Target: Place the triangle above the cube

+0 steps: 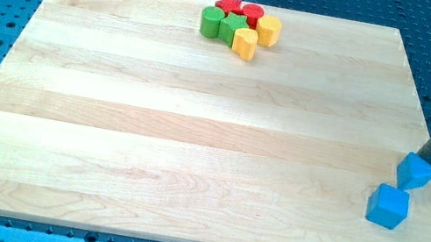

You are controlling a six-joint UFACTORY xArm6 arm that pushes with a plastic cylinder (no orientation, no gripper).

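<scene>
A blue triangle block [415, 172] lies near the wooden board's right edge. A blue cube [387, 206] sits just below and left of it, almost touching. My rod comes down from the view's upper right, and my tip [429, 162] rests against the triangle's upper right side.
A cluster of blocks sits at the board's top centre: a red star [230, 5], a red cylinder [252, 13], a green cylinder [211, 21], a green star [233, 28], a yellow block [268, 30] and another yellow block [245, 43]. The wooden board [195, 135] lies on a blue perforated table.
</scene>
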